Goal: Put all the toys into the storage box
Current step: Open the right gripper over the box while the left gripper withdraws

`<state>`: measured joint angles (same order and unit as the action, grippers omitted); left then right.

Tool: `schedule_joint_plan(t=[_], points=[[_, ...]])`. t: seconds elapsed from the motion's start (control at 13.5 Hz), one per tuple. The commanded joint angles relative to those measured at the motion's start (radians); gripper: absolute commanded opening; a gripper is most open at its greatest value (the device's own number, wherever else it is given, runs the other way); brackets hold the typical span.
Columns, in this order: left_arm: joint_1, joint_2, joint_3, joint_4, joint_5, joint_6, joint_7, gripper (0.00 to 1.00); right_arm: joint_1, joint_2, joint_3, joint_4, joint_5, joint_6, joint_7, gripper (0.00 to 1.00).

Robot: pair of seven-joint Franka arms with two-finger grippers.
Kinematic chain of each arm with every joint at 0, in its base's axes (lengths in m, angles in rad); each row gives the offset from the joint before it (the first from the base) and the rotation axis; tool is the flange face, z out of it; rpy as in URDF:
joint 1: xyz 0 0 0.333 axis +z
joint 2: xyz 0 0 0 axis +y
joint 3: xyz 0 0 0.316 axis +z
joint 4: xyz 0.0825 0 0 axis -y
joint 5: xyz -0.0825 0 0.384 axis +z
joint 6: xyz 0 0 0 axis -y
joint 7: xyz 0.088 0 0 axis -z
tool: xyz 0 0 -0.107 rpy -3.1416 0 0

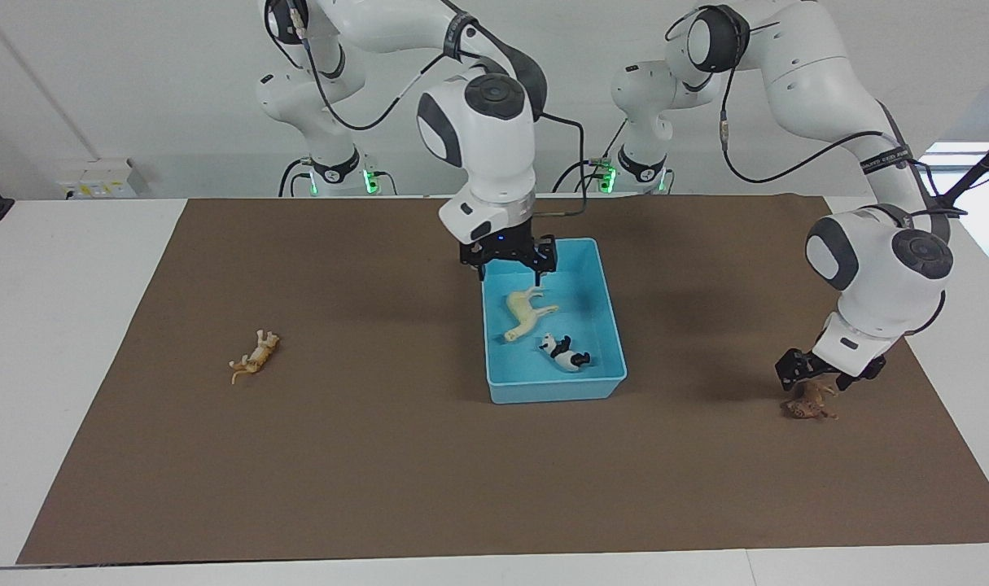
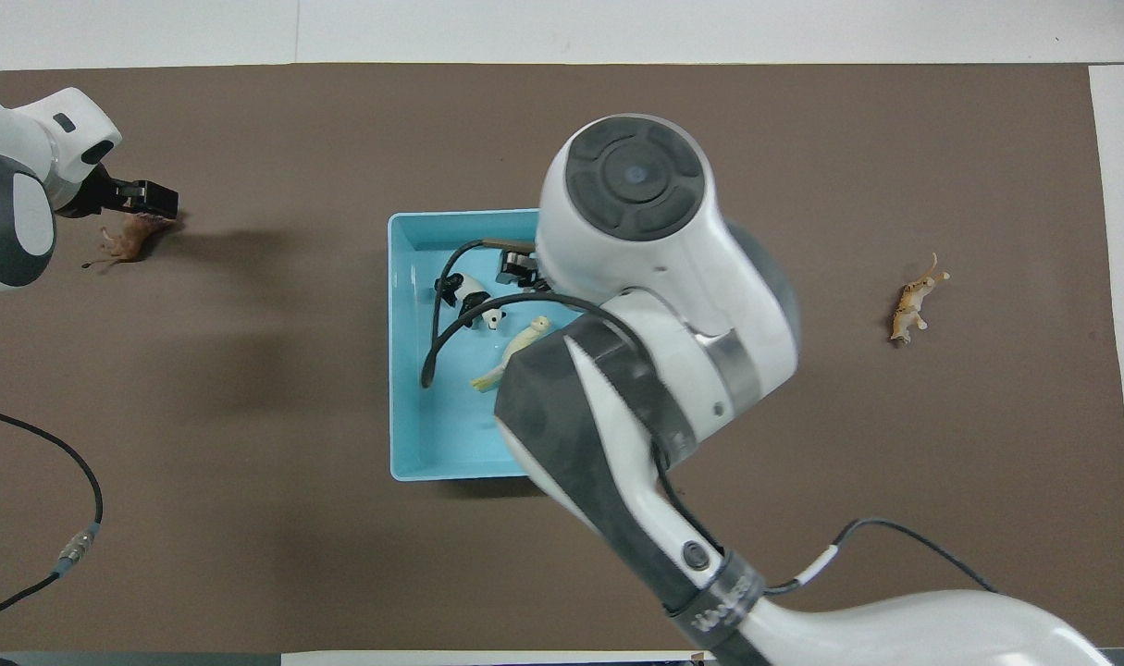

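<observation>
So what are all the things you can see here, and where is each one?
storage box: one, light blue, middle of the mat.
cream-white horse: one, lying in the box.
panda: one, black and white, in the box beside the horse, farther from the robots.
orange-tan striped toy: one, on the mat toward the right arm's end.
dark brown lion: one, on the mat toward the left arm's end.
mat: one, brown, covering the white table.
right gripper: open, over the box.
left gripper: down at the lion.
</observation>
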<state>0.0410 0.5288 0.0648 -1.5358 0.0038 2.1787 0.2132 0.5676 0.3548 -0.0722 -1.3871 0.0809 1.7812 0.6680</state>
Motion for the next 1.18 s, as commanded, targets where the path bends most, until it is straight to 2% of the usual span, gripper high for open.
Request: schedule_joint_plan(t=[0.0,0.3,0.44,0.59,0.81,1.11], points=[[0.031,0.107,-0.011,0.188,0.028,-0.028,0.035,1.00,-0.213,-0.069,0.014,-0.050,0.010,-0.071,-0.329,1.00],[0.034,0.143,-0.006,0.206,0.090,0.033,0.176,1.00,-0.434,-0.114,0.014,-0.188,0.013,-0.027,-0.465,1.00],[0.060,0.155,-0.008,0.197,0.093,0.075,0.180,1.00,-0.489,-0.167,0.012,-0.330,0.014,0.056,-0.482,1.00],[0.053,0.146,-0.011,0.186,0.097,0.006,0.199,1.00,-0.529,-0.209,0.011,-0.487,0.011,0.188,-0.453,1.00],[0.060,0.140,-0.010,0.166,0.097,-0.002,0.342,1.00,-0.584,-0.200,0.011,-0.532,0.011,0.222,-0.438,1.00],[0.042,0.096,-0.008,0.059,0.093,0.015,0.357,1.00,-0.624,-0.204,0.012,-0.619,0.008,0.311,-0.458,1.00]])
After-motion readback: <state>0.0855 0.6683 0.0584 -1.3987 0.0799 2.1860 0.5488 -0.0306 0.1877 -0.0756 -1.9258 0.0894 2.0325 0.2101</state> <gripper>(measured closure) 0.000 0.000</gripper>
